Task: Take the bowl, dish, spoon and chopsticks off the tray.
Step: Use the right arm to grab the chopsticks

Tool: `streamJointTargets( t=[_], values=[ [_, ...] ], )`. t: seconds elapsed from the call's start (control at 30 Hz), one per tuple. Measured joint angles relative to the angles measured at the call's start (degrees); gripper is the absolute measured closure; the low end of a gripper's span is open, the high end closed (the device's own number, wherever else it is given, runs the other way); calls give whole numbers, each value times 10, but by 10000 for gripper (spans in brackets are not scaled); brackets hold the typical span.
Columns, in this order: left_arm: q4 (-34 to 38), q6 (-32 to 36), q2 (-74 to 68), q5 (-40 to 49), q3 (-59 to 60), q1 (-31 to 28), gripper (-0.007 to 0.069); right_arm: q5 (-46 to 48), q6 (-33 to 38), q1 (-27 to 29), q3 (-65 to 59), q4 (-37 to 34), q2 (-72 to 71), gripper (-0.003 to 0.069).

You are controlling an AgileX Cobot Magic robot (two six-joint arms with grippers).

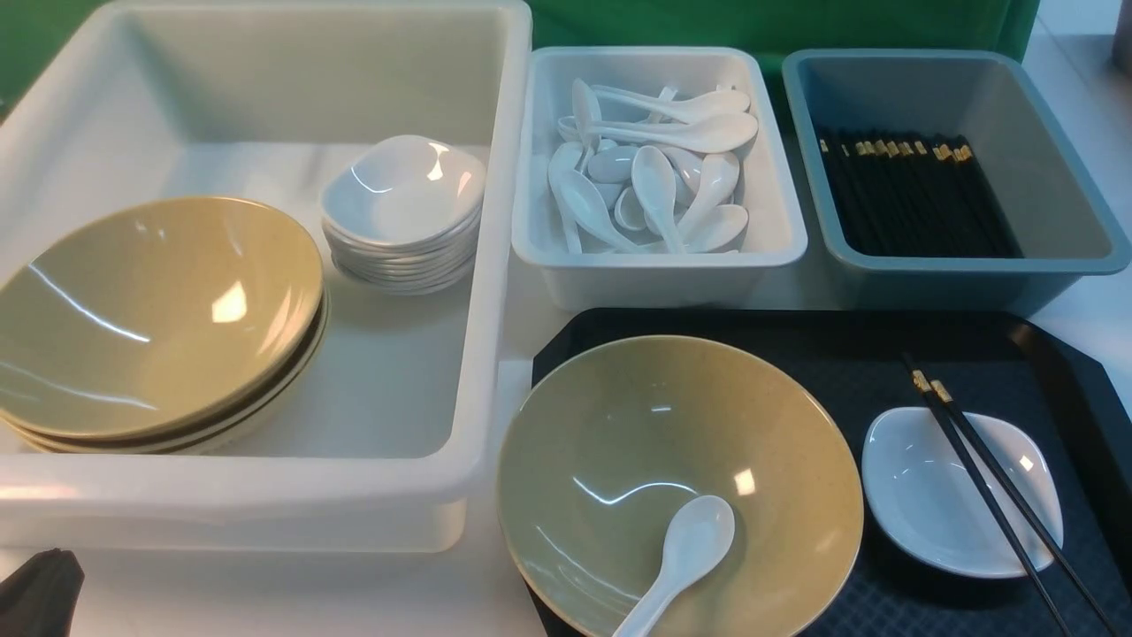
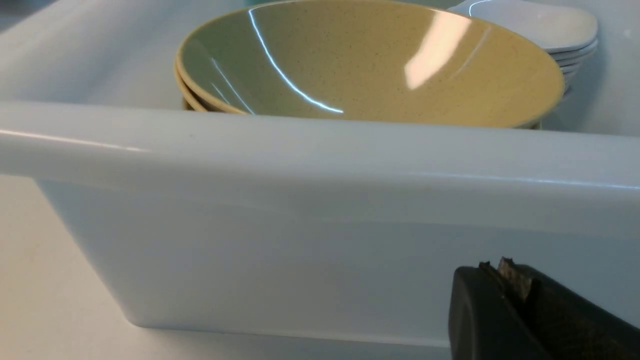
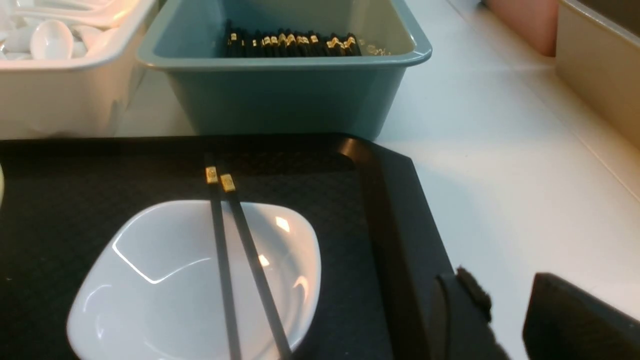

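The tray [image 1: 884,354] holds 1 bowl [image 1: 619,442], 1 dish [image 1: 920,495], 1 spoon [image 1: 685,548] and 2 chopsticks [image 1: 982,478]. The spoon lies in the bowl. The chopsticks lie across the dish. The bowl pokes past the tray's left edge, and the tray's far side is bare. The left gripper [image 2: 505,280] is closed and empty. The right gripper [image 3: 505,290], by the right rim, has its fingers apart and is empty.

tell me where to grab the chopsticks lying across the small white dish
Take the chopsticks mid-length, where they bridge the hollow of the dish. Come straight down with the right pincer, closing across both sticks. There they lie close together and are lifted off the tray, so the fingers can probably reach under them.
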State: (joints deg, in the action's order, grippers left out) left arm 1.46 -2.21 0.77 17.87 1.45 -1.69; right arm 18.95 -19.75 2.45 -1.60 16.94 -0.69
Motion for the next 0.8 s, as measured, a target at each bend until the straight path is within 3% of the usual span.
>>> streamJointTargets(
  t=[0.5,0.8],
  values=[
    [0,0,0,0,0,0,636,0,0,0,0,0,0,421],
    [0,0,0,0,0,0,636,2,39,0,0,26,0,421]
  ],
)
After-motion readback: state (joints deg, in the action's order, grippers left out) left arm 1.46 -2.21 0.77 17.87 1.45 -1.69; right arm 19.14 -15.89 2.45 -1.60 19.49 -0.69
